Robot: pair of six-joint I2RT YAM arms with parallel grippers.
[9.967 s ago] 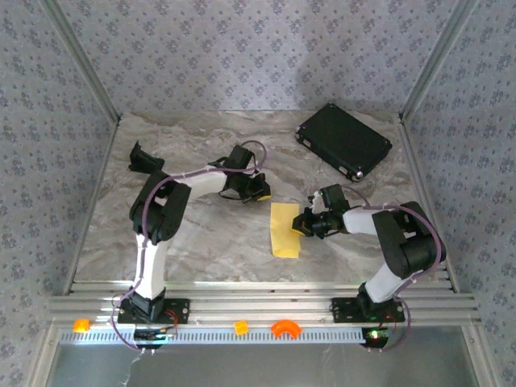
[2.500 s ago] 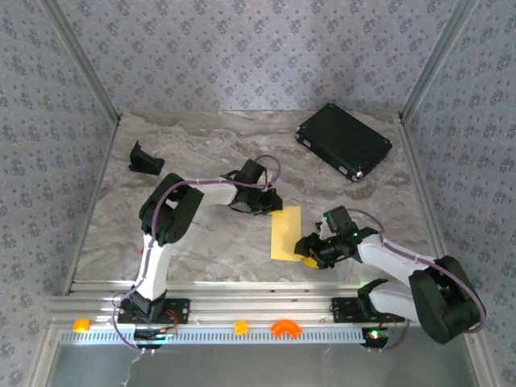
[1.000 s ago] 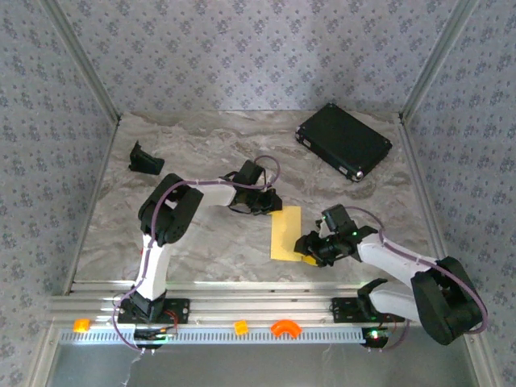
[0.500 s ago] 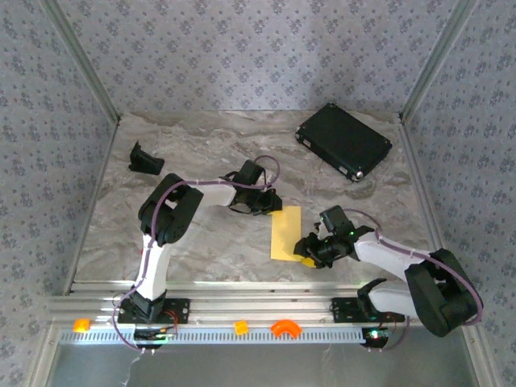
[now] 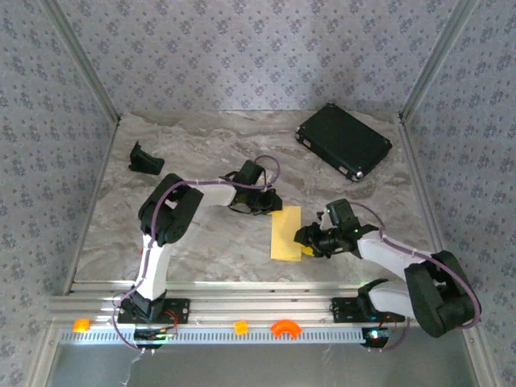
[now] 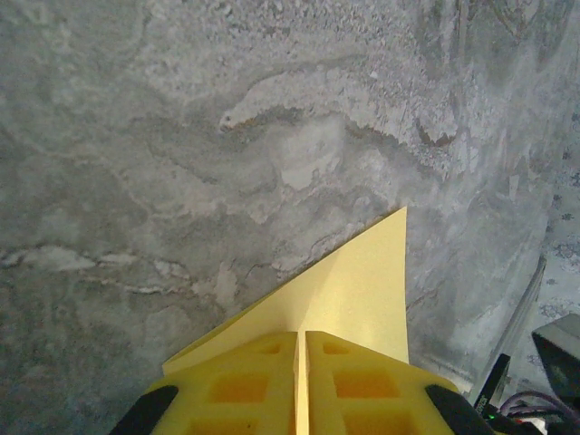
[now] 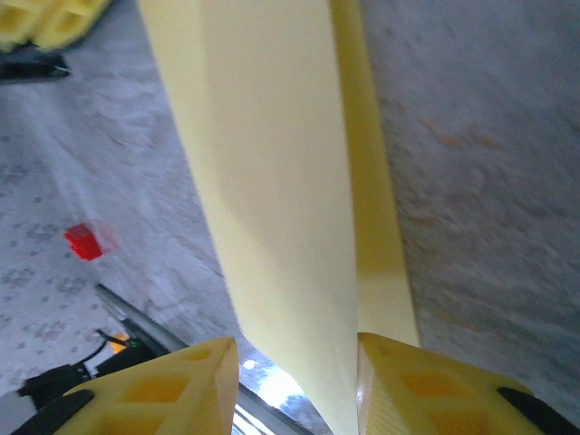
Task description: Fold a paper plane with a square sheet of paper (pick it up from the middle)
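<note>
At the upper left of the top view a small black bracket (image 5: 145, 159) sits on the marble table (image 5: 201, 250), well apart from everything else. Moving right, your left gripper (image 5: 272, 204) reaches toward frame centre and rests at the top left corner of the paper (image 5: 285, 232). In its wrist view the two yellow fingers (image 6: 245, 385) are pressed together with only a thin seam between them (image 6: 301, 337), and a pointed corner of the paper (image 6: 349, 290) runs out from under their tips. Whether the sheet is pinched or merely pressed flat, you cannot tell. The paper itself lies just right of centre in the lower half of the top view, folded to a narrow upright strip. At the lower part of its right edge is your right gripper (image 5: 305, 239), reaching in from the right. Its wrist camera shows the fingers apart (image 7: 294, 349) with a pale upper layer of the paper (image 7: 272, 154) running down between them, beside a deeper yellow strip that lies flat on the table. A small red block (image 7: 83, 242) shows blurred at the left of that view. In the upper right of the top view lies the black case (image 5: 344, 141), clear of both arms.
</note>
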